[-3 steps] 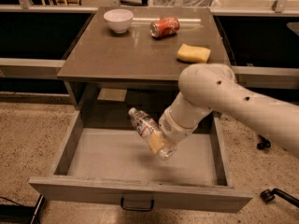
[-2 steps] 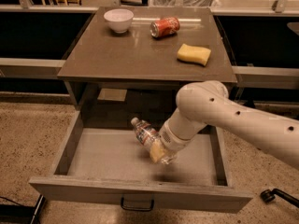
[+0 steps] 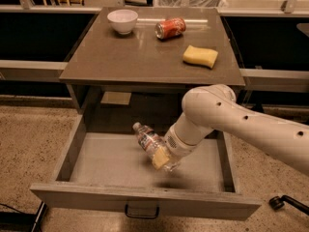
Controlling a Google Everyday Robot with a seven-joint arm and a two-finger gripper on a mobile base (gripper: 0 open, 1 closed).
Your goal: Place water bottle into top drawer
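The top drawer [image 3: 104,164], a shallow grey tray with a small dark metal handle [image 3: 142,210], stands pulled out. Over its flat bottom the end effector [image 3: 162,159] is letting go of the crinkled clear water bottle [image 3: 147,138], which tilts cap up-left. Behind, the smooth brown bench [image 3: 125,57] carries a yellow sponge [image 3: 200,56], a red can [image 3: 170,27] lying down and a round white bowl [image 3: 122,21].

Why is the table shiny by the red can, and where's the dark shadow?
Camera view: a pale glare streak crosses the tabletop behind the soda can; a soft shadow lies on the top drawer floor under the tool, which is releasing the water bottle.
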